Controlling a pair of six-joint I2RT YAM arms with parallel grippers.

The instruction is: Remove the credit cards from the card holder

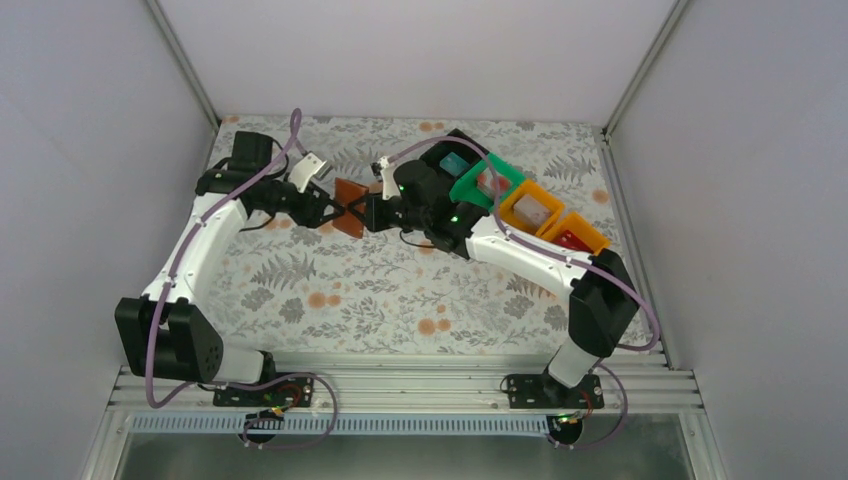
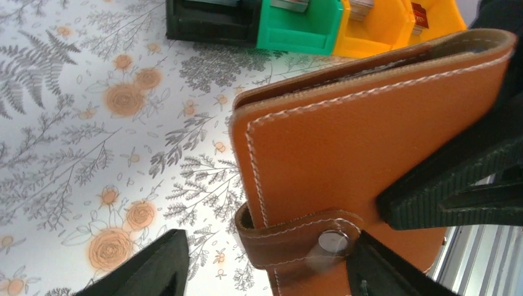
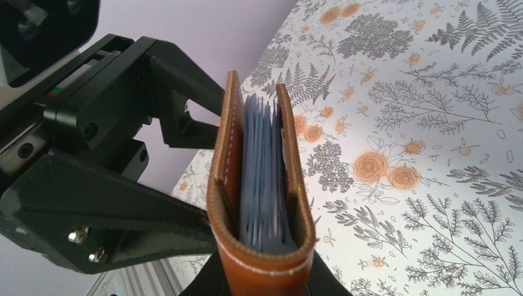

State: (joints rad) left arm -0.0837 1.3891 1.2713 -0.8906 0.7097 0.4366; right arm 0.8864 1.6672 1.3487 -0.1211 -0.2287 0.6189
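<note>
The brown card holder [image 1: 350, 220] hangs closed above the table's middle, between both arms. My right gripper [image 3: 265, 280] is shut on its spine end, one finger on each cover. From that side, pale blue-grey leaves show between the covers; the credit cards inside cannot be made out. In the left wrist view the card holder [image 2: 345, 148] takes up much of the right half, its strap [image 2: 290, 240] wrapped round the edge with a metal snap [image 2: 333, 242]. My left gripper [image 2: 265, 274] is open with the strap between its fingers; the right finger [image 2: 395, 274] sits by the snap and the left finger is well clear.
A row of bins stands at the back right: black [image 1: 450, 160], green [image 1: 485, 182], then two orange [image 1: 535, 208]. Flat teal, pale and red pieces lie in them. The floral tablecloth [image 1: 380, 290] covers the table, with grey walls on three sides.
</note>
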